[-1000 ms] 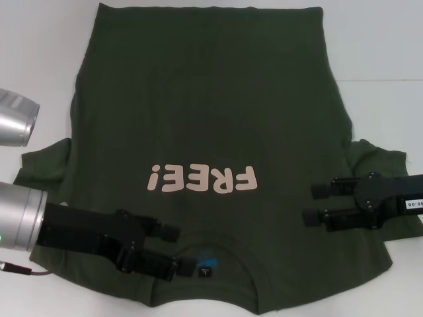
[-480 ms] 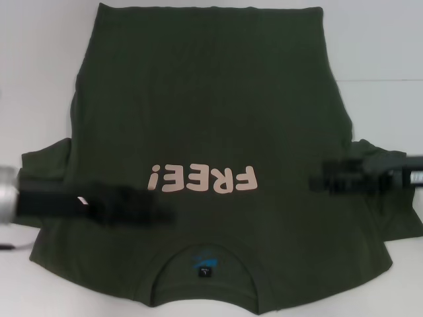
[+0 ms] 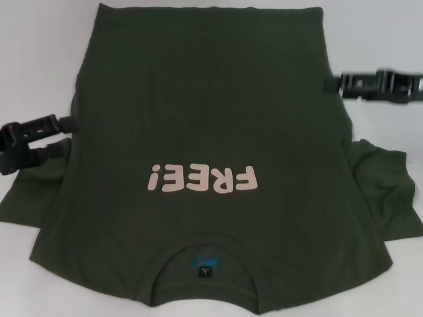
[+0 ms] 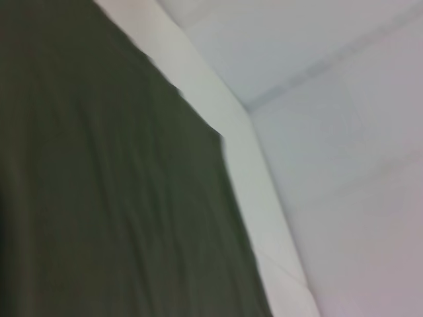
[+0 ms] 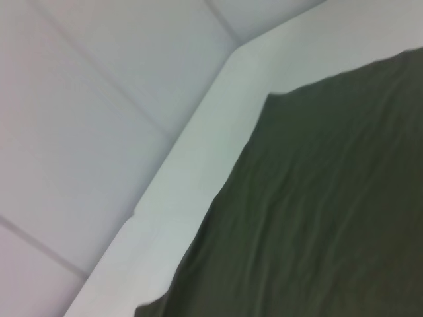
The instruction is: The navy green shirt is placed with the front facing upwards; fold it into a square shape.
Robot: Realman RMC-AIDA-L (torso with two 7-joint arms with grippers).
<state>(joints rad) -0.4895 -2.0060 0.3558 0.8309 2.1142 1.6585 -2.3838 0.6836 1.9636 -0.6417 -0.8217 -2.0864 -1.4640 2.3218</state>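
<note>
The navy green shirt lies flat on the white table, front up, with its pink "FREE!" lettering and its collar with the black neck label toward me. Both short sleeves spread out to the sides. My left gripper hovers open at the shirt's left side edge, just above the left sleeve, with nothing between its fingers. My right gripper is at the shirt's right side edge, farther up toward the hem. The wrist views show shirt cloth against the table edge.
The white table shows on both sides of the shirt and beyond the hem. Its far edge and the pale floor beyond appear in both wrist views.
The left gripper left the collar area and the right one the right sleeve, and both swung outward and away from me to the shirt's side edges. The shirt body has not moved, nor has the left sleeve.
</note>
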